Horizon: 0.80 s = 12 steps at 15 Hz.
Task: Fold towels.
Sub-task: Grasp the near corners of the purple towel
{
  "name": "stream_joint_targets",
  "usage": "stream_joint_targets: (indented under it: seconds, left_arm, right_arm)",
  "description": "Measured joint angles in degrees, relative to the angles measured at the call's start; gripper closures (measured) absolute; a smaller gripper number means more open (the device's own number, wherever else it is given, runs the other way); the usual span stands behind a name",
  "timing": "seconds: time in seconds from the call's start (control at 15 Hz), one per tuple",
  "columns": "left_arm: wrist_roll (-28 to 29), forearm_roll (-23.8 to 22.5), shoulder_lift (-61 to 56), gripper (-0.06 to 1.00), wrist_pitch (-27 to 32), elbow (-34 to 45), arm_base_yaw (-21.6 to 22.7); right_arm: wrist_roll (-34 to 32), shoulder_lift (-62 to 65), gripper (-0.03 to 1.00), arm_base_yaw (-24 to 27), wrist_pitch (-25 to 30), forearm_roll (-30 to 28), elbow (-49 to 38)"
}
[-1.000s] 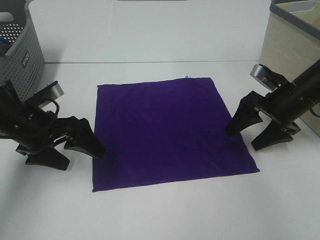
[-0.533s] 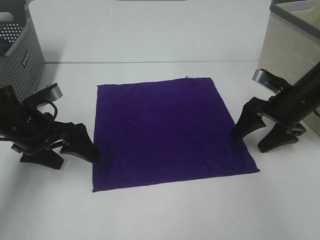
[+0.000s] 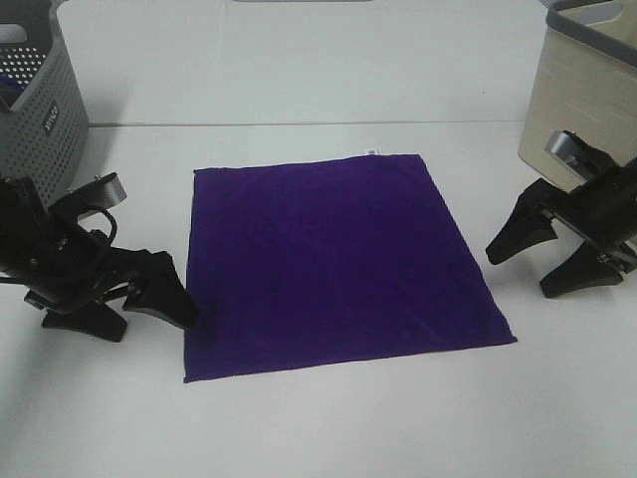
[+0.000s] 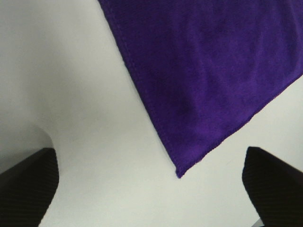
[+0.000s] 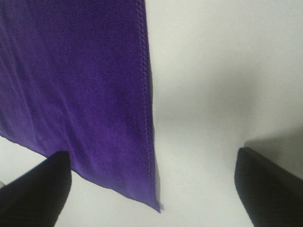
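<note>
Towel (image 3: 333, 259) lies spread flat on the table (image 3: 328, 428) as a single purple layer, with its white tag (image 3: 370, 151) on the far edge. Your left gripper (image 3: 149, 321) sits low at the towel's left edge, jaws spread wide and holding nothing. The inner jaw is just beside that edge. In the left wrist view the towel's near corner (image 4: 179, 176) lies ahead of the jaws and between them, touching neither. Your right gripper (image 3: 523, 274) is also wide and empty, with a strip of bare table between its inner jaw and the towel's right edge. The right wrist view shows that stitched edge running between the jaws. A grey basket (image 3: 40, 110) stands outward of the left jaws, well apart. A beige bin (image 3: 582, 90) stands close behind the right jaws.
</note>
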<state>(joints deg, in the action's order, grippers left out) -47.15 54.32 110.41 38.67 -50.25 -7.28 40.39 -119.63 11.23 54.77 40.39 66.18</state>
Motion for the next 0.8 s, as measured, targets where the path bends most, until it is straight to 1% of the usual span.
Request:
stream_joint_targets:
  seconds: [0.2, 0.47, 0.8]
  left_arm:
    - [0.00, 0.17, 0.00, -0.05, 0.06, -0.11, 0.00]
    - [0.06, 0.23, 0.00, -0.05, 0.06, -0.11, 0.00]
    - [0.06, 0.34, 0.06, -0.05, 0.06, -0.11, 0.00]
  right_arm:
    - [0.69, -0.40, 0.06, 0.00, -0.06, 0.29, 0.00]
    - [0.74, -2.01, 0.07, 0.00, 1.26, 2.58, 0.52]
    - [0.97, -2.35, 0.07, 0.00, 1.38, 2.98, 0.52]
